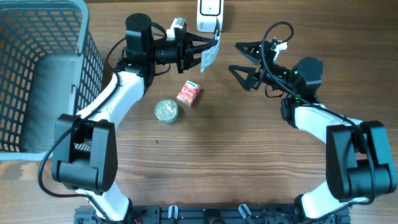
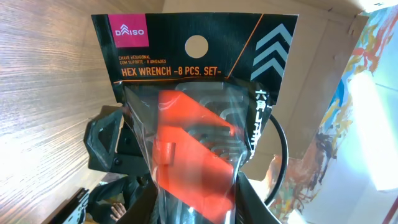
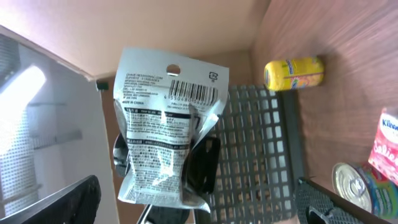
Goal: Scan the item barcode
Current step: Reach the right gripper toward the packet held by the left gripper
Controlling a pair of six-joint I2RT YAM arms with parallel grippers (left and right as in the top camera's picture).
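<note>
The worktop (image 1: 249, 162) carries a wire basket (image 1: 37, 74), well to the left of the left hand (image 1: 210, 47). A white scanner (image 1: 210, 14) stands just beyond that hand. The left hand grips the hex wrench pack (image 1: 209, 58) clear of the worktop, with its barcode (image 3: 193, 93) facing the right hand (image 1: 239, 58), which is spread wide and empty. A tin can (image 1: 166, 111) and a red packet (image 1: 188, 93) lie near the left hand, on the robot's side.

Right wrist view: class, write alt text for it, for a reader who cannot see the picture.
A pale packet, its back and barcode facing the camera, is held up by the left fingers. Behind it are a grey basket and a yellow can; a tin and a red packet sit on the wooden table at the right edge.
</note>
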